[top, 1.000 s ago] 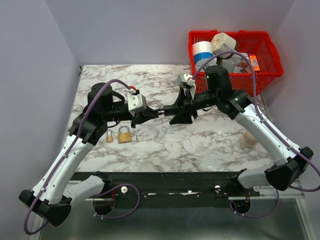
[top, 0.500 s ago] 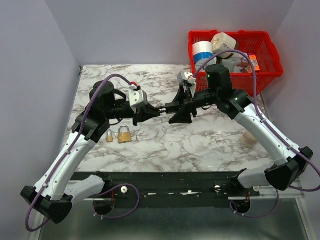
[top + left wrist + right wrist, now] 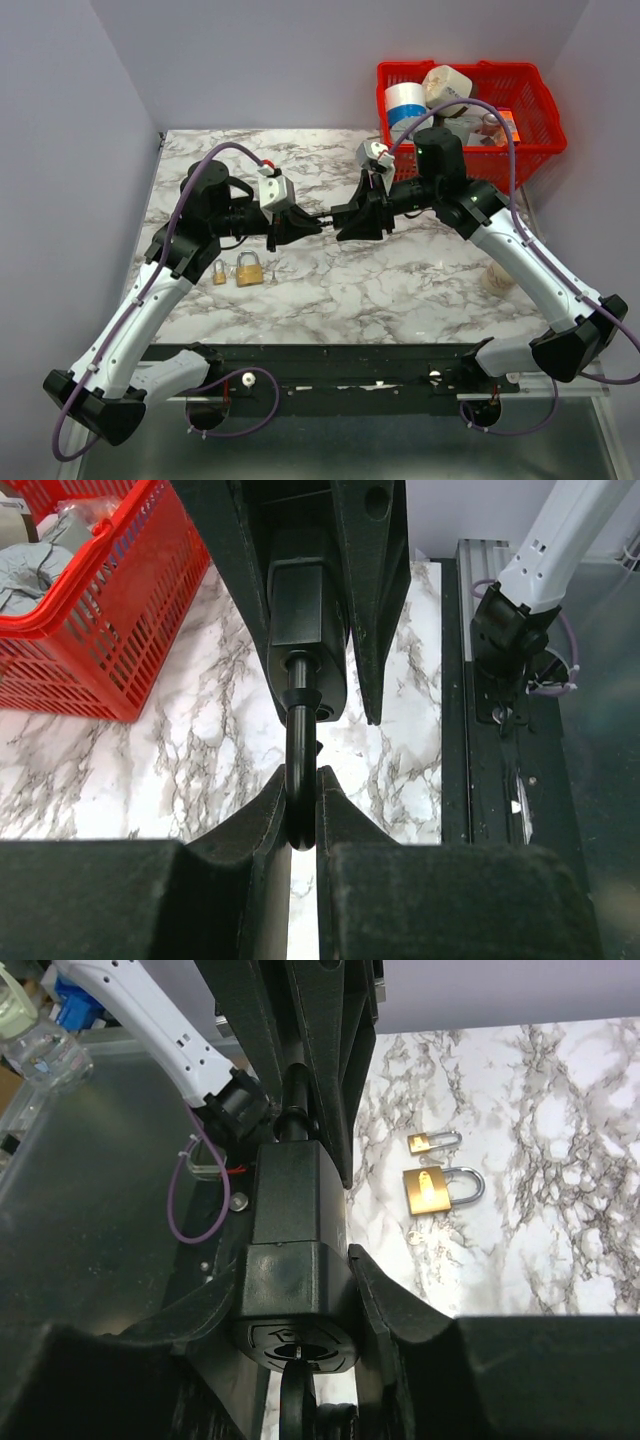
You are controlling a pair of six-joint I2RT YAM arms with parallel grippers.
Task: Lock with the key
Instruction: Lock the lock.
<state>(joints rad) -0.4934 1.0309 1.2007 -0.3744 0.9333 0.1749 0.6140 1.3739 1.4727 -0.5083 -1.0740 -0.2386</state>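
A black padlock (image 3: 290, 1250) hangs in the air between both arms over the marble table (image 3: 400, 280). My left gripper (image 3: 300, 780) is shut on its black shackle (image 3: 299, 740), pinched between the two pads. My right gripper (image 3: 295, 1260) is closed on the padlock's body (image 3: 305, 605), one finger on each side. The key (image 3: 297, 1397) sticks in the keyhole on the body's end face, its black head hanging toward the right wrist camera. In the top view the two grippers (image 3: 300, 222) (image 3: 350, 215) meet tip to tip at mid-table.
Two brass padlocks, a larger one (image 3: 249, 270) and a smaller one (image 3: 219, 272), lie on the marble in front of the left arm. A red basket (image 3: 530, 150) with tape rolls and packages stands at the back right corner.
The right gripper's jaws narrowed onto the padlock body. Both wrists and the padlock drifted slightly toward the back of the table. The left grip stayed the same.
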